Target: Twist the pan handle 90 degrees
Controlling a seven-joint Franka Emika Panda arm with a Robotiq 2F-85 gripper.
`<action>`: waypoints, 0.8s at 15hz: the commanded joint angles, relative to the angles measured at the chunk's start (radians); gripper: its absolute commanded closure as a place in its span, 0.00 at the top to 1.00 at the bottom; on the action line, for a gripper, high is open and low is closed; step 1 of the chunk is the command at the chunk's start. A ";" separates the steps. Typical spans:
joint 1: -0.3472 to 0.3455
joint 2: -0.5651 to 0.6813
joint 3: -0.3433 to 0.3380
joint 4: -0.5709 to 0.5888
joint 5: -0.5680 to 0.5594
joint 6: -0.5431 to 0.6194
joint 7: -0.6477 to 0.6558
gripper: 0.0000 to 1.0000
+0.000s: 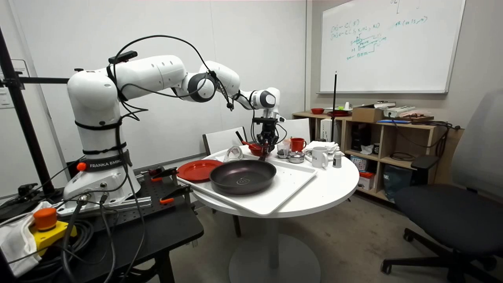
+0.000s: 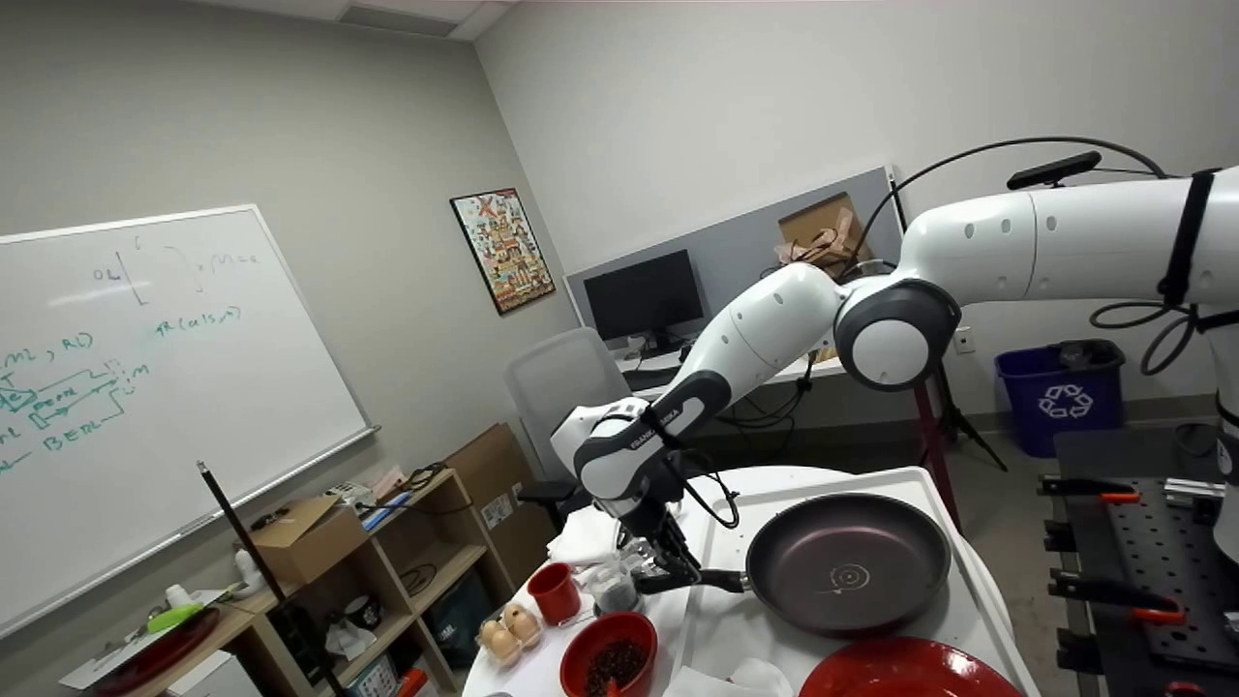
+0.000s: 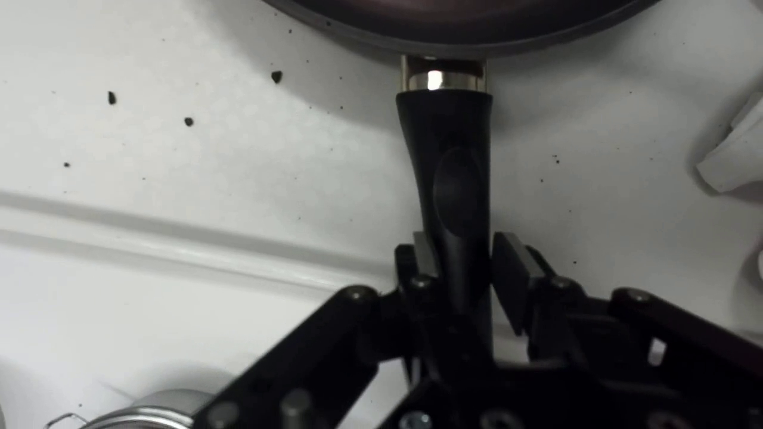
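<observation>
Left to right in the wrist view, a white tray (image 3: 238, 179) supports the pan (image 3: 459, 27) at twelve o'clock; the pan handle (image 3: 458, 190) points to six, where my gripper (image 3: 461, 247) clamps it, jaws narrowed against both sides, presumably for turning leverage.

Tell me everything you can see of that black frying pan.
The frying pan is round and shallow, dark with a purplish sheen and a pale circular mark inside. It sits upright on the white tray, beside the red plate, contact unclear. Its black handle, on a shiny metal-looking collar, reaches over the tray's rim and is gripped by the pincer.
</observation>
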 commanded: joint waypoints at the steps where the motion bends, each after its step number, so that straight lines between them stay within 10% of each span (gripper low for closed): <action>1: 0.000 0.016 0.007 0.038 0.000 -0.011 -0.047 0.03; 12: -0.046 -0.013 0.011 0.042 0.021 0.014 -0.054 0.07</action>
